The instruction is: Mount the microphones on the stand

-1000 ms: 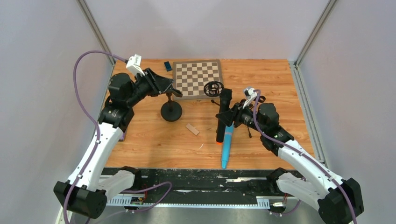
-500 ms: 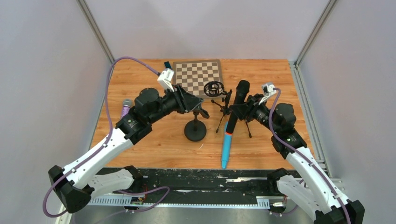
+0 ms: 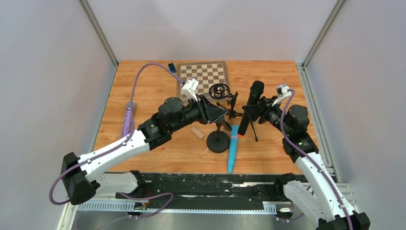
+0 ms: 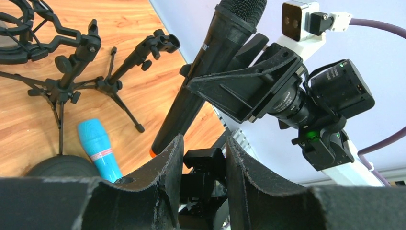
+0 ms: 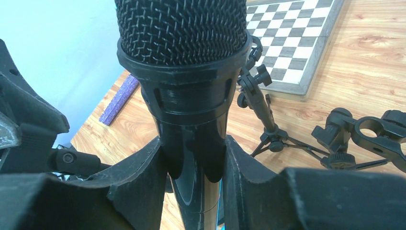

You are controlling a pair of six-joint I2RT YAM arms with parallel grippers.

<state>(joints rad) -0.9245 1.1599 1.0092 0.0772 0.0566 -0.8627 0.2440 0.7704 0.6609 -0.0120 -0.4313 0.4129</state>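
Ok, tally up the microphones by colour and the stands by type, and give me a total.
Black microphone: 1
Blue microphone: 1
Purple microphone: 1
Round-base stand: 1
Tripod stands: 2, one with a ring mount, one with a clip
Total: 6

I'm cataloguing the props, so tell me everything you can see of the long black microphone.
The black microphone is a long, glossy dark stick with a round mesh grille, a ridged collar beneath and an orange end. It is tilted, grille up, orange end down toward the table. The right hand clamps its body below the collar.
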